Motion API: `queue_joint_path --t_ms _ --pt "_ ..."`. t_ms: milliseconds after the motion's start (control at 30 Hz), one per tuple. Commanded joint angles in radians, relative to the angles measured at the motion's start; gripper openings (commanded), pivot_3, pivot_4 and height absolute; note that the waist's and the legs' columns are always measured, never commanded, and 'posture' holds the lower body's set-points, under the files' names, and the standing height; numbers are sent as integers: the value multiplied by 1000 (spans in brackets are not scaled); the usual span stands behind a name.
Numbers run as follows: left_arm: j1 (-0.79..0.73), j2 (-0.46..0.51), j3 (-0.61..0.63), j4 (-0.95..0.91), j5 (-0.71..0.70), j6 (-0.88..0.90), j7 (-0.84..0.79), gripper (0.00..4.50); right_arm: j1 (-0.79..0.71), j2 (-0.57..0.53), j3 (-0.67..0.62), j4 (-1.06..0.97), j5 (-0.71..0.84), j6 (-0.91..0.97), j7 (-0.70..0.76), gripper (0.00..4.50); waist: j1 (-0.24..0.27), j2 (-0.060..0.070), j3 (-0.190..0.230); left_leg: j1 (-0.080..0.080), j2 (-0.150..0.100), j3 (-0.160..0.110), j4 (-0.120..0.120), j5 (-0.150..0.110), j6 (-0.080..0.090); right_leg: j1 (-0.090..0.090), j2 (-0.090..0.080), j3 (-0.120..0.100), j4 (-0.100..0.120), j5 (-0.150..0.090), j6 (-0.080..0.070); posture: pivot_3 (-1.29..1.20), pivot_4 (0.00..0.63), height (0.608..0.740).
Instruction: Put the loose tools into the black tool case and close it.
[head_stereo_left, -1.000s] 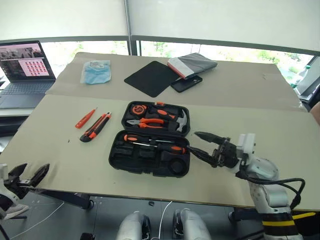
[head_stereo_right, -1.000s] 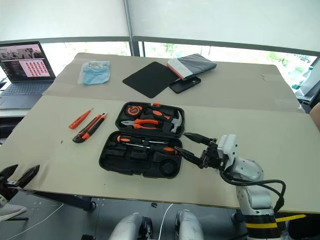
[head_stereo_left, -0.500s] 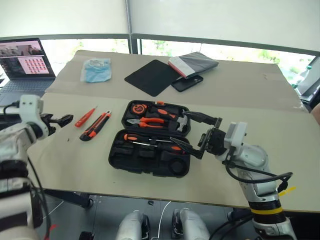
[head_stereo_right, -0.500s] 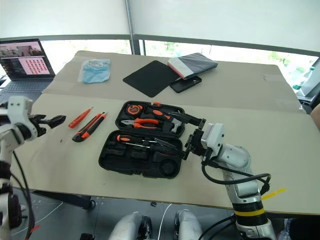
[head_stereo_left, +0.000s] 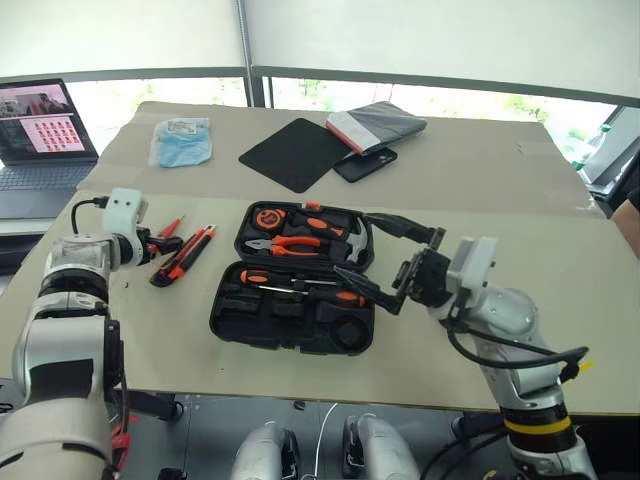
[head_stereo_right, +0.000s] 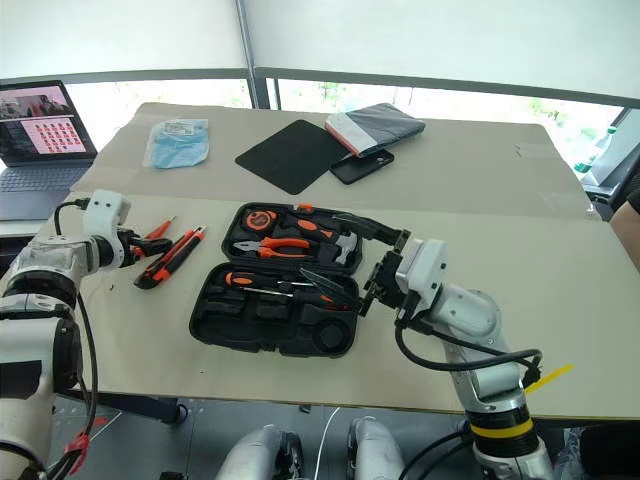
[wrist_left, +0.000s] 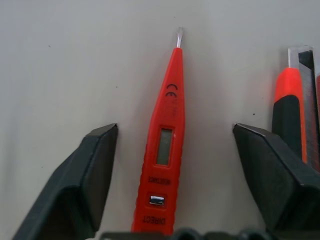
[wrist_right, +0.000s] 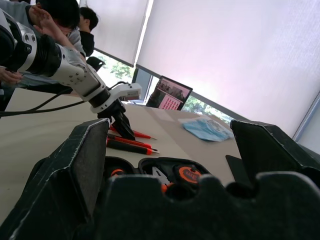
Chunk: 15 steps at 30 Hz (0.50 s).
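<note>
The left gripper (wrist_left: 172, 150) stands apart, its fingers (wrist_left: 85, 175) straddling the red tester screwdriver (wrist_left: 167, 145) on the table (head_stereo_left: 480, 190); whether they touch it I can't quite tell. The knife (head_stereo_left: 182, 256) lies just beside. The right gripper (head_stereo_left: 385, 262) hangs wide open over the open case (head_stereo_left: 300, 280), holding nothing.

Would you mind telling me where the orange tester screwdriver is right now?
The orange tester screwdriver lies flat on the table, left of the black tool case, beside the utility knife, between the left tool's open fingers.
</note>
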Motion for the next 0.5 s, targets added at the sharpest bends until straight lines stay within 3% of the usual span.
queue_joint_path --t_ms 33,67,100,200,400,500 --pt "17 9 18 38 15 11 24 2340 8 -12 -22 -68 10 11 -28 4500 -3 0 0 1 0 0 0 0 0 0 -1 1 2 0 0 0 150 740" --pt "25 9 25 39 11 9 24 2121 9 -14 -22 -70 10 13 -30 4500 -3 0 0 2 0 0 1 0 0 0 -1 1 4 0 0 0 150 740" --pt "31 8 34 41 5 11 23 1564 10 -16 -22 -71 10 14 -32 4500 -4 0 0 3 0 0 1 0 0 0 -2 1 5 0 0 0 150 740" --pt "53 7 61 39 -7 0 17 566 9 -22 -25 -68 13 14 -32 4500 -3 0 0 4 0 0 1 0 0 0 -2 3 7 -1 -1 0 150 740" --pt "97 33 217 -18 -126 -241 -62 481 10 -30 -22 -50 12 4 -19 4500 -3 -1 0 4 1 0 1 0 0 0 -6 3 7 -1 -1 0 150 740" --pt "125 55 260 -100 -191 -384 -284 481 19 -43 -33 -48 19 1 -7 4500 1 -2 1 1 1 0 1 0 0 -1 -7 2 7 -1 -1 0 150 740"
